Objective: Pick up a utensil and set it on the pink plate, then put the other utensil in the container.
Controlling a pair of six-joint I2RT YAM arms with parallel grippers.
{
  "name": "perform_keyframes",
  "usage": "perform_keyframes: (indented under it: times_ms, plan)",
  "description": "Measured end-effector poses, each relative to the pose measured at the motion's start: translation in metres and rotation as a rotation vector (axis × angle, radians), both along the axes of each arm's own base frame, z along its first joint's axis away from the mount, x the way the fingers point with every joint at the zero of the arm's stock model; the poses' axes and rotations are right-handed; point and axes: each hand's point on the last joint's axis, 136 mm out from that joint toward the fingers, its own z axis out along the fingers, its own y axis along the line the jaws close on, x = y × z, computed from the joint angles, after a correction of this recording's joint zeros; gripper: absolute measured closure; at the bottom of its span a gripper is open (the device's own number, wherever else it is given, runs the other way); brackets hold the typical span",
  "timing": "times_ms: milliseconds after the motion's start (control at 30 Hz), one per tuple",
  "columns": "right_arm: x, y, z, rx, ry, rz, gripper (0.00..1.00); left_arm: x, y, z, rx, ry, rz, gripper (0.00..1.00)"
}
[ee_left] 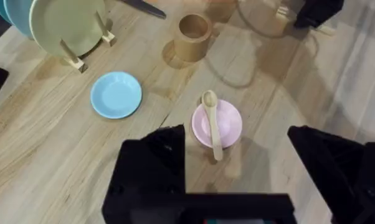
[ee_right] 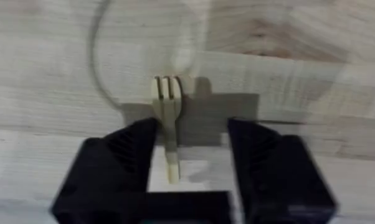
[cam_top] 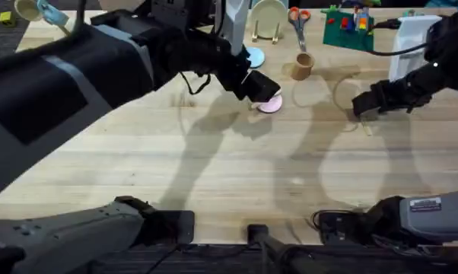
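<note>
We see the small slim pale wooden spoon lying across the small round flat pink plate, its bowl at the plate's far rim and its handle running past the near rim over the pale wooden desk. The left hand hovers above plate and spoon with its black fingers spread wide and nothing between them. In the overhead view the left arm reaches across the desk to the pink plate, covering part of it.

Just beside the pink plate lies a like-sized light blue plate, and beyond it a larger pale green plate stands upright in a wooden rack. The small tan-brown cylindrical cup stands upright on the desk beyond the pink plate, apart from it; from above we find the cup between the two arms.

The right hand is low over the desk to the right of the cup, its black fingers parted on either side of the small pale wooden fork. The fork lies flat on the desk with its tines pointing away from the hand; its handle sits close to one finger, and we cannot tell whether they touch. The hand is not clamped on it.
</note>
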Motion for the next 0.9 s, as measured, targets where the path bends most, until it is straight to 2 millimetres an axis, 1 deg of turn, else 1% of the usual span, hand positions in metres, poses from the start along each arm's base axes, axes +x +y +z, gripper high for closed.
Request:
perform_keyframes:
  times_ms: [200, 267, 533, 600, 633, 700, 900]
  plan:
    - [0.004, 0.001, 0.001, 0.007, -0.013, 0.006, 0.936, 0.0, 0.0, 0.0, 0.0, 0.0, 0.0, 0.006]
    - [0.004, 0.001, 0.001, 0.007, -0.016, 0.006, 0.964, 0.0, 0.0, 0.0, 0.0, 0.001, 0.0, 0.006]
    - [0.004, 0.001, 0.002, 0.01, -0.01, 0.006, 0.973, 0.0, 0.0, 0.0, 0.0, 0.0, 0.0, 0.006]
    - [-0.009, 0.007, 0.004, 0.048, 0.074, 0.007, 0.972, 0.0, 0.0, 0.0, 0.0, 0.0, 0.0, 0.006]
    - [-0.009, 0.008, 0.006, 0.052, 0.086, 0.007, 0.972, 0.0, 0.0, 0.0, 0.0, 0.0, 0.0, 0.006]
    - [-0.009, 0.008, 0.014, 0.059, 0.1, 0.007, 0.972, 0.0, 0.0, 0.0, 0.0, 0.0, 0.0, 0.006]
    - [0.005, 0.003, 0.054, 0.05, 0.069, 0.008, 0.972, 0.0, 0.0, 0.0, 0.0, 0.0, 0.0, 0.005]
